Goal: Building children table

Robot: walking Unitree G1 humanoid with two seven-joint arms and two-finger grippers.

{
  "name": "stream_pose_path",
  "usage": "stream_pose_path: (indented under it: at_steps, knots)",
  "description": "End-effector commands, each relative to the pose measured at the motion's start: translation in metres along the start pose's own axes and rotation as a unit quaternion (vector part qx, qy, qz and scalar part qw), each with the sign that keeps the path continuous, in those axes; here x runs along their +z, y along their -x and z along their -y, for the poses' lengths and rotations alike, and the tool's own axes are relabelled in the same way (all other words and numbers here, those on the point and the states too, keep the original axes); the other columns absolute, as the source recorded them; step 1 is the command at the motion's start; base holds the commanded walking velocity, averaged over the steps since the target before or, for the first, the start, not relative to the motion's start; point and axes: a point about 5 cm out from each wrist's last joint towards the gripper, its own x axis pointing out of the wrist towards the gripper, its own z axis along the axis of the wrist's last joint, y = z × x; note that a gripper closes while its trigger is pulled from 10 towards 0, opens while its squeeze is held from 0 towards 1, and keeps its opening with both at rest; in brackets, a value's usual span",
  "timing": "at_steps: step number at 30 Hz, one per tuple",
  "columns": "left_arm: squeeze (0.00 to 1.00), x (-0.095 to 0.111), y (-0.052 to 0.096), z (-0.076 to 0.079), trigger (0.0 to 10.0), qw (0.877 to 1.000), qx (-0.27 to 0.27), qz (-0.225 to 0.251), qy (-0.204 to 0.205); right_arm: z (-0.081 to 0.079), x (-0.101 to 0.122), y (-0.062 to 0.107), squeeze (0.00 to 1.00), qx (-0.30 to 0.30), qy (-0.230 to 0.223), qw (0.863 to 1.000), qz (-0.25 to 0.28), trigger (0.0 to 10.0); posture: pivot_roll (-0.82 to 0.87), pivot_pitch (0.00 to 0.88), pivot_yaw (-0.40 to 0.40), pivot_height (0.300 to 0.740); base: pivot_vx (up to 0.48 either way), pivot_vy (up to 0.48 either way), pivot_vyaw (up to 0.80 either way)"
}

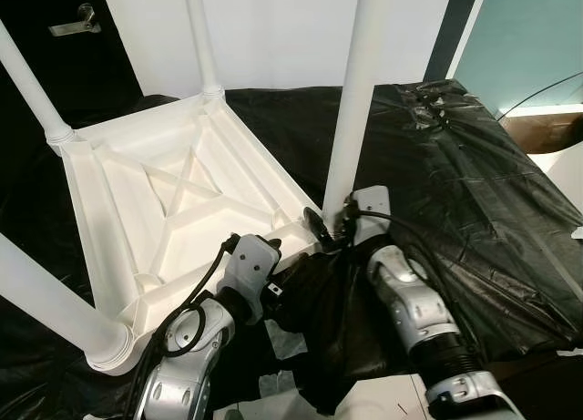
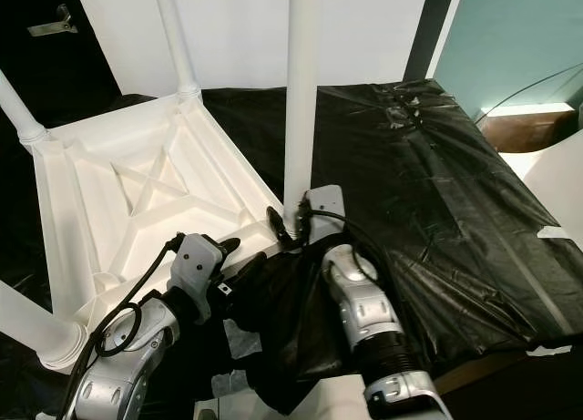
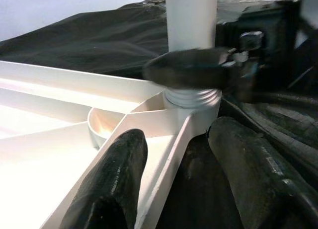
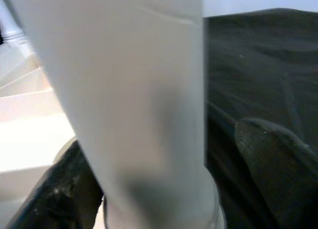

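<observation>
1. Setting: black plastic sheeting (image 1: 455, 174) spread over the work surface, creased and glossy; white wall (image 1: 273, 28) behind; dark door with a metal lever handle (image 1: 76, 21) at the far left; teal panel (image 1: 528, 37) at the far right.
2. White children's table (image 1: 173, 210), upside down on the sheeting, ribbed underside facing up with an X-shaped brace at centre.
3. Four white legs upright at the corners: far-left leg (image 1: 32, 87), far leg (image 1: 202, 37), near-left leg (image 1: 50, 302), and near-right leg (image 1: 355, 92), the last rising out of the top of the picture.
4. Right gripper (image 1: 330, 221): at the foot of the near-right leg, just above the threaded collar where the leg meets the corner socket. Fingers spread, one on each side of the leg, seen in the right wrist view as a dark pad (image 4: 278, 164) to one side and another low on the opposite side, the leg (image 4: 134, 90) between them. Contact with the leg: cannot tell for sure.
5. Left gripper (image 1: 273, 256): at the table's near edge, just beside the same corner. Fingers (image 3: 112, 184) apart, straddling the white rim (image 3: 164, 164) of the tabletop, one over the underside, the other over the sheeting outside. Not closed on the rim.
6. Left wrist view: right gripper finger (image 3: 186, 72) crossing in front of the leg base, directly above the ridged collar (image 3: 191, 96).
</observation>
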Motion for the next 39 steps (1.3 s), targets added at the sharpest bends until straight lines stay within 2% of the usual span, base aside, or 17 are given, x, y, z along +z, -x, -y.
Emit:
stream_pose_path:
  at_steps: [1, 2, 3, 4, 6, 10, 12, 19, 23, 24, 31, 39]
  knots:
    - [0.0, -0.004, 0.001, -0.005, 10.0, 0.999, 0.034, -0.012, 0.0, 0.007, 0.001, 0.005, 1.0, 0.02, -0.003, 1.0, 0.006, 10.0, 0.12, 0.043, -0.019, 0.74, 0.0, 0.0, 0.0]
    - [0.0, -0.004, 0.001, -0.006, 10.0, 0.999, 0.034, -0.012, 0.0, 0.014, 0.003, 0.009, 0.69, 0.046, 0.008, 0.999, 0.007, 10.0, 0.12, 0.043, -0.019, 0.74, 0.0, 0.0, 0.0]
    - [0.0, -0.004, 0.001, -0.006, 10.0, 0.999, 0.034, -0.012, 0.0, 0.014, 0.003, 0.009, 0.69, 0.046, 0.008, 0.999, 0.007, 10.0, 0.12, 0.043, -0.019, 0.74, 0.0, 0.0, 0.0]
    - [0.0, -0.004, 0.0, -0.006, 10.0, 0.999, 0.032, -0.011, 0.001, 0.023, 0.009, 0.011, 0.0, 0.106, 0.029, 0.994, 0.004, 10.0, 0.11, 0.044, -0.013, 0.74, 0.0, 0.0, 0.0]
    - [0.0, -0.004, 0.0, -0.006, 10.0, 0.999, 0.032, -0.011, 0.001, 0.023, 0.009, 0.011, 0.0, 0.106, 0.029, 0.994, 0.004, 10.0, 0.11, 0.044, -0.013, 0.74, 0.0, 0.0, 0.0]
    - [0.0, -0.003, -0.001, -0.005, 10.0, 1.0, 0.027, -0.01, 0.0, 0.024, 0.014, 0.009, 0.0, 0.153, 0.039, 0.987, 0.002, 10.0, 0.1, 0.046, -0.009, 0.74, 0.0, 0.0, 0.0]
    - [0.0, -0.003, -0.003, -0.005, 10.0, 1.0, 0.024, -0.01, -0.002, 0.02, 0.018, -0.004, 0.0, 0.21, 0.056, 0.976, -0.01, 10.0, 0.1, 0.041, -0.005, 0.74, 0.0, 0.0, 0.0]
    - [0.0, -0.001, -0.003, -0.007, 10.0, 1.0, 0.026, -0.008, -0.003, 0.017, 0.018, -0.02, 0.0, 0.26, 0.086, 0.961, -0.033, 10.0, 0.11, 0.038, -0.007, 0.74, 0.0, 0.0, 0.0]
    - [0.0, -0.001, -0.003, -0.007, 10.0, 1.0, 0.027, -0.008, -0.004, 0.016, 0.017, -0.021, 0.0, 0.267, 0.091, 0.959, -0.036, 10.0, 0.12, 0.037, -0.009, 0.74, 0.0, 0.0, 0.0]
    - [0.0, -0.001, -0.002, -0.006, 10.0, 1.0, 0.027, -0.009, -0.003, 0.016, 0.015, -0.022, 0.0, 0.278, 0.094, 0.955, -0.043, 0.0, 0.13, 0.041, -0.012, 0.74, 0.0, 0.0, 0.0]
    - [0.0, -0.001, 0.0, -0.003, 10.0, 1.0, 0.029, -0.009, 0.001, 0.02, 0.01, -0.019, 0.0, 0.283, 0.092, 0.953, -0.058, 0.0, 0.14, 0.047, -0.019, 0.74, 0.0, 0.0, 0.0]
    - [0.0, -0.002, 0.001, 0.0, 10.0, 1.0, 0.027, -0.01, 0.005, 0.026, -0.001, -0.016, 0.0, 0.222, 0.087, 0.968, -0.076, 0.0, 0.13, 0.049, -0.027, 0.74, 0.0, 0.0, 0.0]
